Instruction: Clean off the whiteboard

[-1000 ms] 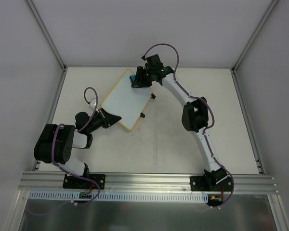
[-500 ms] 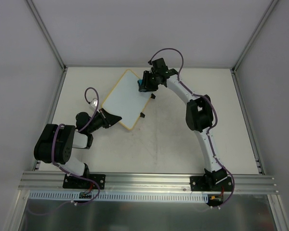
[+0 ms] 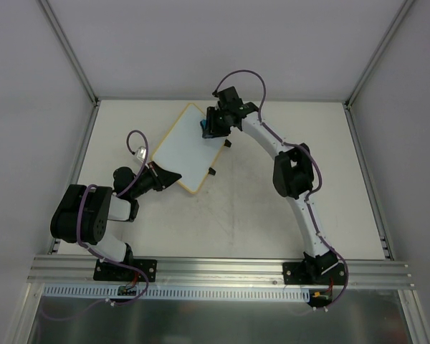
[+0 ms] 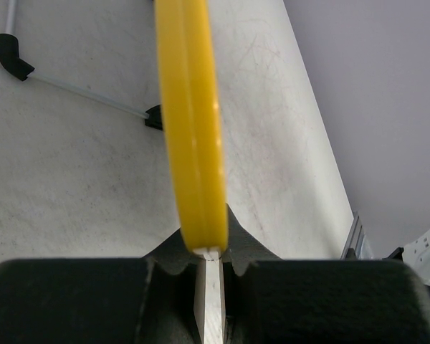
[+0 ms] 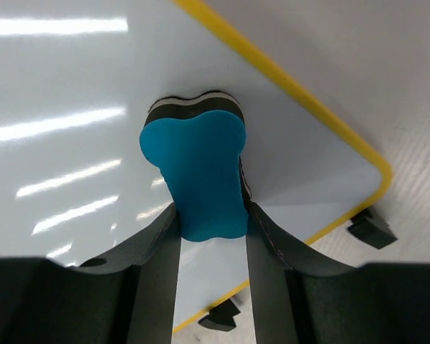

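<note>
Small white rectangular whiteboard with a thin yellow frame (image 3: 186, 147) is sitting skewed on the far left-of-centre part of the off-white table (image 3: 344, 186), its two small black clips (image 3: 228, 143) showing along its right-hand edge. Left gripper (image 3: 163, 176) is clamping the board's near edge, and the wrist view is showing the yellow frame pinched between closed jaws. Right gripper (image 3: 211, 126) is gripping a blue foam eraser block (image 5: 197, 168) by its sides, and the block is touching the white surface near the board's far right corner.
</note>
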Controlling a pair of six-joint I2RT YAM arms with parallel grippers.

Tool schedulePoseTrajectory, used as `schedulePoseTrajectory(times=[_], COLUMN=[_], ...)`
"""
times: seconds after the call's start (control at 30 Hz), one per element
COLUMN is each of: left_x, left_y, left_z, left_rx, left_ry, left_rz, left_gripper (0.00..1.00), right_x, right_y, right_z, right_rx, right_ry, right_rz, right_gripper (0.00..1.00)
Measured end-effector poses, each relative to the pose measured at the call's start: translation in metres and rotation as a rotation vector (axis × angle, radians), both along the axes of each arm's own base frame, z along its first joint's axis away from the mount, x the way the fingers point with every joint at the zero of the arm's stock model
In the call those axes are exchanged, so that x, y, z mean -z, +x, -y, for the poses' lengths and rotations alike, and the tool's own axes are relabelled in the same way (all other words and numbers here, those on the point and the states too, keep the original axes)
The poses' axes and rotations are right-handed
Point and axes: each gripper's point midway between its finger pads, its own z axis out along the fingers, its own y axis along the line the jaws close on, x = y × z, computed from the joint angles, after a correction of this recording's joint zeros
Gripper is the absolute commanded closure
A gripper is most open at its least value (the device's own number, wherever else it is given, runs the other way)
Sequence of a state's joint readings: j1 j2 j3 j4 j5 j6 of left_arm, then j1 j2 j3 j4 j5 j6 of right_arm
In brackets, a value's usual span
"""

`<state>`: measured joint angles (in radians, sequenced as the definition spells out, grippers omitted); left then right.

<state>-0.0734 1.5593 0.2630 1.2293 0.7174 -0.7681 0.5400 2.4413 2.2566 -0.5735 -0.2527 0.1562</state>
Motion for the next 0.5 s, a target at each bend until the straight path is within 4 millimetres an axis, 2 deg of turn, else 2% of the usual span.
schedulePoseTrajectory(times=[0.3,0.4,0.5], left_x=[0.001,0.002,0.003], left_y=[0.000,0.001,0.001], left_z=[-0.001,-0.001,-0.001], left_rx=[-0.006,-0.010,-0.012], left_ry=[0.001,0.002,0.003], left_rz=[-0.007,-0.012,-0.017], left_gripper=[1.00,1.00,1.00], right_x=[-0.030,-0.034,-0.035], right_y=[-0.047,-0.059,-0.062], right_z=[-0.063,-0.075,-0.078], right_rx=[-0.149,-0.182,-0.193], right_ry=[0.019,0.025,0.029], right_rz=[0.065,0.071,0.072], right_gripper=[1.00,1.00,1.00])
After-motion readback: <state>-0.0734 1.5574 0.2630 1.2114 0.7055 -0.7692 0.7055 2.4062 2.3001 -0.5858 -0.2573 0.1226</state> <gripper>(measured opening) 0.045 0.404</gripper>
